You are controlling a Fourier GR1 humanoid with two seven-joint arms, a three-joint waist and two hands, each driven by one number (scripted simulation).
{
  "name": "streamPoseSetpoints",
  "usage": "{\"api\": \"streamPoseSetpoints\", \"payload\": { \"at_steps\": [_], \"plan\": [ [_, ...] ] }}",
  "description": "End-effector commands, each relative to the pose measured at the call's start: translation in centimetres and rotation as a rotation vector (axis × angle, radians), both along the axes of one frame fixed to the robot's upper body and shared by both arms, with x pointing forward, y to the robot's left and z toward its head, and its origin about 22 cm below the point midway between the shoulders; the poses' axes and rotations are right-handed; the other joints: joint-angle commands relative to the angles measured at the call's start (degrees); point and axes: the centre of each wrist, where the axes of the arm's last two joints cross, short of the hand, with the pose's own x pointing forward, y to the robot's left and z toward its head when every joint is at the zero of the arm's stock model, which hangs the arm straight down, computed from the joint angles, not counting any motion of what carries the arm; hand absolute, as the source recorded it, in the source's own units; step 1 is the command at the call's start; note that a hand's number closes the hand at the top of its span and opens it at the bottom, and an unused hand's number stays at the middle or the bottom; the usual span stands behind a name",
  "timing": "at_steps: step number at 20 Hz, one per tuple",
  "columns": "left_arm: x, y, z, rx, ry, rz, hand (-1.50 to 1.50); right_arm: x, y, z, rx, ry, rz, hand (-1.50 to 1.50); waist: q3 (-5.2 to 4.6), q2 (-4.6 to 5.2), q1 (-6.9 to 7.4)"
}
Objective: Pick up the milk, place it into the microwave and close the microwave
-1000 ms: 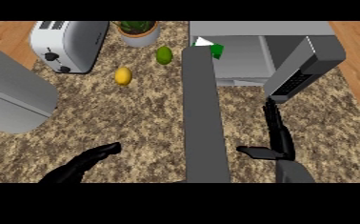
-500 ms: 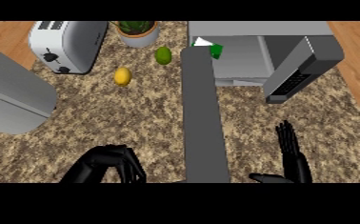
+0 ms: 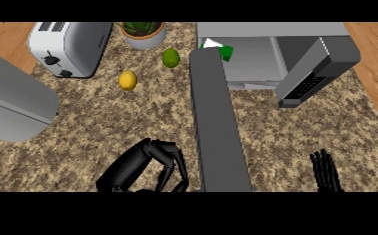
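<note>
No readable writing or brand anywhere; only a dark control panel on the microwave [image 3: 295, 54] at the counter's [image 3: 88, 129] far right, its markings too small to make out.

Milk [image 3: 218, 49] seen as a small white carton with a green patch, sitting just inside the microwave's open cavity at its left edge — partly hidden behind the top end of the long grey microwave door [image 3: 215, 124]. Door swung wide open, running from the cavity down toward the lower edge of the view. Carton upright as far as can be told.

Left hand [image 3: 144, 166] low on the left of the door, black fingers curled downward into a claw, fingertips close to the speckled counter, nothing gripped — just beside the door but not plainly touching it. Right hand [image 3: 325, 171] at the lower right edge, fingers straight and together pointing up the view, holding nothing, well apart from the microwave.

Elsewhere on the counter: a yellow lemon [image 3: 128, 80] and a green lime [image 3: 171, 58] near each other left of the door, a potted plant [image 3: 144, 33] at the back, a silver toaster [image 3: 70, 46] at the far left, and a large grey appliance [image 3: 22, 104] at the left edge.
</note>
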Motion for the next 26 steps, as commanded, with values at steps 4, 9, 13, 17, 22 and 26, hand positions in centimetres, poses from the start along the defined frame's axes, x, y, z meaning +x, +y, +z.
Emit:
{"api": "streamPoseSetpoints", "payload": {
  "at_steps": [4,9,13,17,22,26],
  "plan": [
    [1.9,-6.2,-1.0,0.103,-0.007,-0.124,1.50,-3.6,-0.7,0.8,0.044,-0.062,0.052,-1.50,0.03,0.13,-0.24],
    [0.4,-9.4,-4.1,0.175,-0.049,-0.158,1.50,-3.8,-3.1,3.9,0.070,-0.118,0.091,-1.50,-0.01,0.16,-0.94],
    [1.4,-11.5,-5.4,0.210,-0.018,-0.191,1.50,-1.8,-1.0,4.7,0.080,-0.161,0.155,-1.50,-0.02,0.44,-1.77],
    [1.4,-13.5,-4.5,0.227,0.041,-0.171,1.50,-1.7,-1.6,6.5,0.112,-0.219,0.229,-1.50,0.00,0.53,-4.01],
    [1.6,-14.0,-6.4,0.229,0.067,-0.086,1.50,-1.0,-0.8,9.0,0.131,-0.264,0.268,-1.50,-0.10,0.92,-6.06],
    [2.9,-14.3,-5.2,0.123,0.058,0.005,1.50,-0.2,0.3,10.6,0.135,-0.284,0.296,-1.50,-0.26,1.33,-8.41]
  ]
}}
